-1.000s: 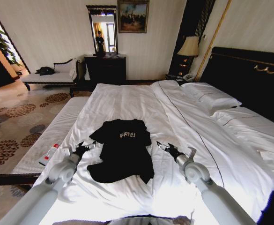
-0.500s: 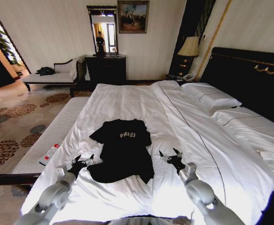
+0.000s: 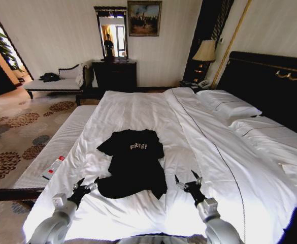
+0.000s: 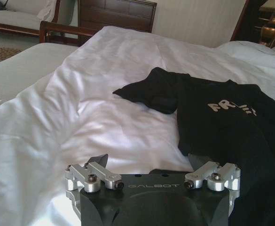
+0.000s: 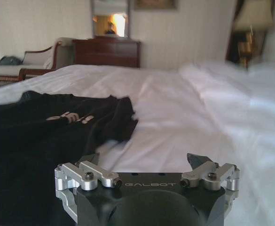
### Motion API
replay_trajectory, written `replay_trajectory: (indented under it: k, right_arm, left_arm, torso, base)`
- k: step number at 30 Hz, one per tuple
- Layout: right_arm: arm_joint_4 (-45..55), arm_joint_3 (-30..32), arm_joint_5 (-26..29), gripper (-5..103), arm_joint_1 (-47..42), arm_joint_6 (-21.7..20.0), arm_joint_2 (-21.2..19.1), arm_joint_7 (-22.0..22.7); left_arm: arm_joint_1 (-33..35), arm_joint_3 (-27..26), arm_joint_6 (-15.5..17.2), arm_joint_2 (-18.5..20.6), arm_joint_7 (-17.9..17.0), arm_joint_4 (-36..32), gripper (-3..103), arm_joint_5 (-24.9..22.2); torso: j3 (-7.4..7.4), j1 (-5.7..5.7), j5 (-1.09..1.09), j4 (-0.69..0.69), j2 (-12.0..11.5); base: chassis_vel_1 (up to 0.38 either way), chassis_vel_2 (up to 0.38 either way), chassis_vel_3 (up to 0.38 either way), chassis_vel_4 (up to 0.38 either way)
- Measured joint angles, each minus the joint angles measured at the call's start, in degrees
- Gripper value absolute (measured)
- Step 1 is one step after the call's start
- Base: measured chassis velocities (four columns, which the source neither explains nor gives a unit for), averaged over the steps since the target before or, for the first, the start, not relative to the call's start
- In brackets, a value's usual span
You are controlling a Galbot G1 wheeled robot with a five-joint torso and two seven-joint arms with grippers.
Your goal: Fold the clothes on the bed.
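Note:
The clothes, a black T-shirt [image 3: 133, 162] with white lettering on the chest, lie spread on the bed [image 3: 143, 109] near its foot, sleeves out to both sides. My left gripper [image 3: 88, 183] is open just off the shirt's lower left corner, low over the sheet. My right gripper [image 3: 186, 180] is open just off the lower right corner. The left wrist view shows the T-shirt [image 4: 212, 113] ahead of my open left gripper [image 4: 149, 162]. In the right wrist view the T-shirt [image 5: 43, 132] lies to the left of my open right gripper [image 5: 142, 160].
A white bench [image 3: 57, 145] with a small red-and-white object [image 3: 53, 166] runs along the bed's left side. Pillows [image 3: 229, 104] and a dark headboard [image 3: 275, 81] are on the right. A chaise [image 3: 54, 81], dresser [image 3: 113, 73] and lamp [image 3: 205, 51] stand by the far wall.
Both arms have drawn back toward me and lowered. The grippers have slid from beside the shirt's middle to beside its lower corners. Both stay open; the shirt has not moved.

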Motion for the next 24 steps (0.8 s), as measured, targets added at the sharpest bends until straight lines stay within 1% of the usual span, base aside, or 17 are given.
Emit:
replay_trajectory:
  k: [2, 4, 5, 6, 7, 9, 10, 11, 13, 14, 17, 19, 24]
  right_arm:
    - [1.6, -0.3, 4.4, 100, -1.7, -1.4, 0.9, 0.2]
    - [3.2, -0.9, 8.7, 100, -3.0, -3.1, 1.8, 0.6]
    - [3.2, -0.9, 8.7, 100, -3.0, -3.1, 1.8, 0.6]
    - [3.8, -1.1, 10.4, 100, -3.4, -4.0, 2.1, 0.8]
    - [5.4, -1.7, 15.5, 100, -4.3, -6.3, 3.0, 1.4]
    - [7.4, -2.6, 23.9, 100, -5.6, -9.7, 4.9, 2.1]
    - [7.4, -2.6, 23.9, 100, -5.6, -9.7, 4.9, 2.1]
    - [8.0, -3.1, 27.2, 100, -6.0, -11.2, 5.9, 2.1]
    - [8.2, -4.0, 30.6, 100, -6.2, -12.5, 6.8, 2.1]
    - [8.2, -4.0, 30.6, 100, -6.2, -12.5, 6.8, 2.1]
    - [8.2, -5.1, 34.4, 100, -6.2, -14.1, 6.8, 1.8]
    - [8.0, -5.7, 35.6, 100, -6.2, -14.6, 6.6, 1.3]
    - [6.5, -7.0, 36.7, 100, -6.1, -14.9, 7.0, -0.2]
  left_arm:
    - [1.9, -1.6, -0.3, 0.1, 0.7, -0.5, 96, -1.0]
    - [4.0, -3.5, -0.3, 0.7, 1.7, -1.0, 96, -3.6]
    - [4.0, -3.5, -0.3, 0.7, 1.7, -1.0, 96, -3.6]
    - [4.7, -4.1, -0.2, 1.0, 2.1, -1.2, 96, -5.1]
    - [5.9, -5.3, 0.1, 1.5, 2.6, -1.3, 96, -7.4]
    - [7.0, -6.5, 0.3, 1.7, 2.9, -1.3, 96, -10.1]
    - [7.0, -6.5, 0.3, 1.7, 2.9, -1.3, 96, -10.1]
    - [7.4, -6.8, 0.4, 1.7, 2.9, -1.3, 96, -11.2]
    - [7.7, -7.0, 0.8, 1.4, 2.9, -1.5, 96, -12.5]
    - [7.7, -7.0, 0.8, 1.4, 2.9, -1.5, 96, -12.5]
    - [7.8, -6.8, 1.2, 0.6, 2.9, -2.3, 96, -12.6]
    - [7.8, -6.7, 1.5, 0.2, 2.8, -3.0, 96, -12.6]
    - [8.3, -6.7, 1.9, -0.2, 2.5, -3.9, 96, -12.5]
  torso:
    - [0.00, 0.00, -0.01, 0.00, 0.0]
    - [0.00, 0.00, 0.00, 0.01, 0.0]
    - [0.00, 0.00, 0.00, 0.01, 0.0]
    - [0.00, 0.00, 0.00, 0.01, 0.0]
    - [0.01, 0.00, 0.00, 0.01, 0.0]
    - [0.01, 0.00, -0.01, 0.00, 0.0]
    - [0.01, 0.00, -0.01, 0.00, 0.0]
    - [0.00, 0.00, -0.01, 0.00, 0.0]
    - [0.00, 0.00, -0.01, 0.00, 0.0]
    - [0.00, 0.00, -0.01, 0.00, 0.0]
    - [0.00, 0.00, -0.01, 0.00, 0.0]
    - [0.01, 0.00, 0.00, 0.00, 0.0]
    - [0.01, 0.00, 0.00, 0.00, 0.0]
  base:
    - [0.000, 0.000, 0.000, 0.000]
    - [0.000, 0.000, 0.000, 0.000]
    - [0.000, 0.000, 0.000, 0.000]
    - [0.000, 0.000, 0.000, 0.000]
    - [0.000, 0.000, 0.000, 0.000]
    - [0.000, 0.000, 0.000, 0.000]
    - [0.000, 0.000, 0.000, 0.000]
    - [0.000, 0.000, 0.000, 0.000]
    - [0.000, 0.000, 0.000, 0.000]
    - [0.000, 0.000, 0.000, 0.000]
    - [0.000, 0.000, 0.000, 0.000]
    - [0.000, 0.000, 0.000, 0.000]
    - [0.000, 0.000, 0.000, 0.000]
